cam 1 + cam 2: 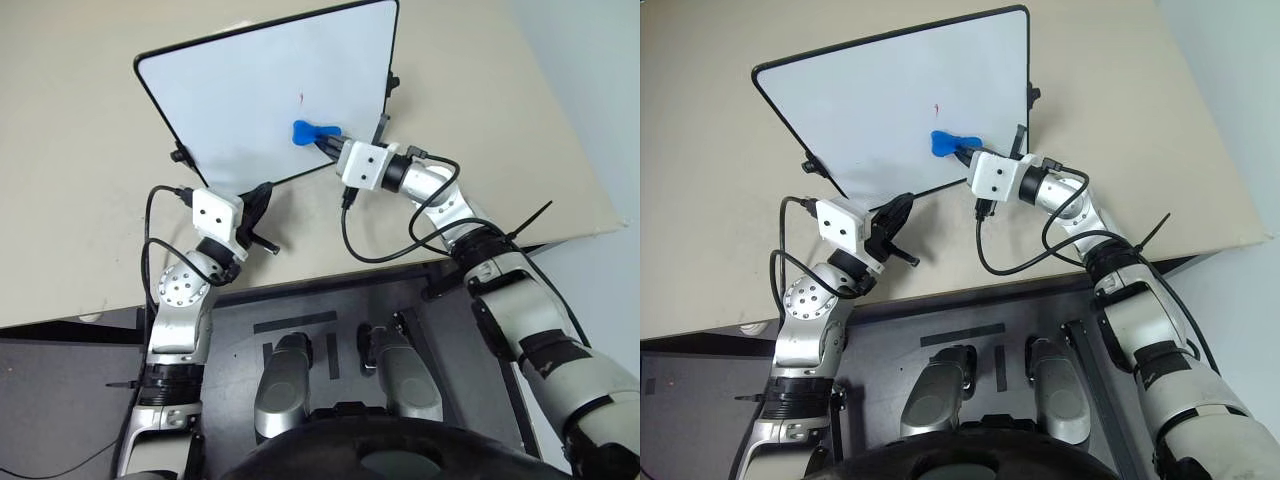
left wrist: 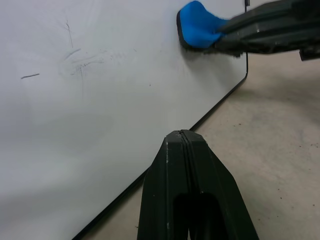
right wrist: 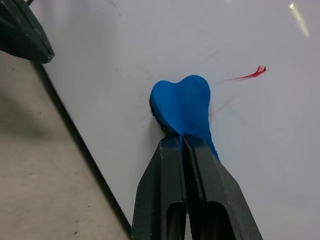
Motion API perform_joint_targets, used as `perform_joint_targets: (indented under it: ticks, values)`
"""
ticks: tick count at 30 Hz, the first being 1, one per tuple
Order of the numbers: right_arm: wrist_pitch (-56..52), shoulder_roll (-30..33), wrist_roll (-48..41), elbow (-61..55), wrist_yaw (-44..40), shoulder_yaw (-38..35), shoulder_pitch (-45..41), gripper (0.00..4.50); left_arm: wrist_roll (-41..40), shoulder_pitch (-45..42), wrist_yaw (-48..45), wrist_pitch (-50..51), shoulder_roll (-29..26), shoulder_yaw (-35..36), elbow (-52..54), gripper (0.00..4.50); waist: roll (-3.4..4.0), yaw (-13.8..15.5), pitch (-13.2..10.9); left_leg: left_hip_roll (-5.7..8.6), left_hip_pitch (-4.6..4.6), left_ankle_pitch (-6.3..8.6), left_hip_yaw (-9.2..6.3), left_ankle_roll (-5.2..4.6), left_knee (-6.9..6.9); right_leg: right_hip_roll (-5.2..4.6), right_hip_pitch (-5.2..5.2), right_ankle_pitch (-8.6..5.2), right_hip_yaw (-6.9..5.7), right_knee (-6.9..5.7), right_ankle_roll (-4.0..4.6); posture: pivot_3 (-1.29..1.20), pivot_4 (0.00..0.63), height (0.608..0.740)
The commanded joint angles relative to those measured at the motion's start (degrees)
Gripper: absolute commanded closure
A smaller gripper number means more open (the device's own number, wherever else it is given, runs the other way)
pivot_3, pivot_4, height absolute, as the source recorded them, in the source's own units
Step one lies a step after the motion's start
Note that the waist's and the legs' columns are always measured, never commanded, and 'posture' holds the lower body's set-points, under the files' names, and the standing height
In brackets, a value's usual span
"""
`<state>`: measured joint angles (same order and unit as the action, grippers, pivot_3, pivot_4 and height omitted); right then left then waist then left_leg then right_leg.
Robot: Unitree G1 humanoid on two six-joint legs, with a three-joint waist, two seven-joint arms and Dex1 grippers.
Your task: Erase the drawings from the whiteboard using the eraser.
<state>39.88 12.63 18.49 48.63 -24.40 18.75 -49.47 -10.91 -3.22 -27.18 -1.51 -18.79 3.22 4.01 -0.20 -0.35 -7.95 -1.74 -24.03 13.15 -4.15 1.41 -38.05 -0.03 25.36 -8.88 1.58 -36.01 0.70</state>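
Left gripper [image 1: 262, 215] of mine sits at the near-left edge of the whiteboard [image 1: 240, 100], fingers pressed together on nothing; in its wrist view the tips meet in one seam just short of the black frame. It rests beside the board, maybe bracing it, but I can't tell if it actually touches the frame.

Board stands upright on the beige table [image 1: 70, 200], big, thin and stiff. It looks light, so I judge it could slide under a hard rub; the surface is glossy and slick.

Mid-board: the drawings [image 3: 252, 75], one short red stroke plainly showing, with faint grey smears near it. Any blue stroke is too small for me to make out.

Right of that, the eraser [image 1: 312, 130], bright blue, bone-shaped, is against the board just below the red stroke. My right gripper [image 1: 330, 141] is clamped on its waist, the far lobe sticking out free and flat against the white.

Handling guess: eraser is small, light, soft-ish with a felt underside. The pinch at the waist leaves the working end free but lets it pivot. Moderate pressure and short strokes toward the red mark.
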Motion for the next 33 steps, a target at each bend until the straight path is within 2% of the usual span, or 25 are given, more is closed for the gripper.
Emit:
perform_joint_targets:
  ticks: [1, 7, 15, 22, 27, 33]
  values:
    - [2.5, 0.7, 0.5, -5.0, 7.1, -3.6, -4.6, 4.46, 0.2, -0.9, -0.2, -1.4, 0.2, -0.2, 0.3, 4.50, 0.01, 0.0, 0.0, 0.00, -0.02, 0.00, 0.00, 0.00, 0.00, 0.00, 0.03, 0.01, 0.00, -0.01, 0.01, 0.00, 0.150, 0.740]
    - [2.6, 0.5, 1.6, -4.1, 10.6, -3.1, -5.2, 4.46, 0.2, -1.4, -0.6, -1.6, 0.3, -0.4, -0.2, 4.50, 0.00, 0.1, 0.0, -0.01, -0.02, 0.01, -0.01, 0.01, 0.05, 0.00, 0.04, 0.04, 0.00, 0.00, 0.05, 0.00, 0.150, 0.740]
    - [2.8, -0.5, 2.1, 1.9, 5.5, 0.9, -0.6, 4.46, 0.2, -1.6, -0.4, -1.7, 0.2, -0.4, -0.4, 4.50, -0.01, 0.1, 0.0, 0.00, -0.02, 0.01, 0.00, 0.02, 0.04, 0.00, 0.02, 0.02, 0.00, 0.08, 0.01, 0.00, 0.150, 0.740]
    - [2.2, 1.4, 0.2, -2.6, 0.5, 1.0, 4.2, 4.46, 0.1, -1.5, -0.4, -1.7, 0.1, -0.3, -0.4, 4.50, 0.00, 0.1, 0.0, 0.00, -0.02, 0.02, 0.00, 0.04, 0.04, 0.00, 0.03, 0.09, 0.00, 0.02, 0.05, 0.00, 0.150, 0.740]
    - [-4.6, 5.0, -6.2, -13.9, -7.7, -0.7, 10.3, 4.46, 0.0, -1.6, -0.6, -1.6, 0.1, -0.4, -0.4, 4.50, -0.01, 0.3, 0.0, 0.00, -0.04, 0.02, 0.01, 0.03, 0.04, 0.00, 0.01, 0.04, 0.00, 0.08, -0.02, 0.00, 0.150, 0.740]
    - [-28.2, 14.9, -17.1, -38.4, -24.6, -1.8, 22.0, 4.46, -0.4, -1.4, -1.1, -1.6, -0.3, -0.1, -0.8, 4.50, -0.04, 0.7, 0.0, 0.00, -0.18, 0.13, 0.12, -0.02, -0.03, -0.01, -0.04, -0.12, -0.01, 0.22, -0.20, 0.00, 0.150, 0.740]
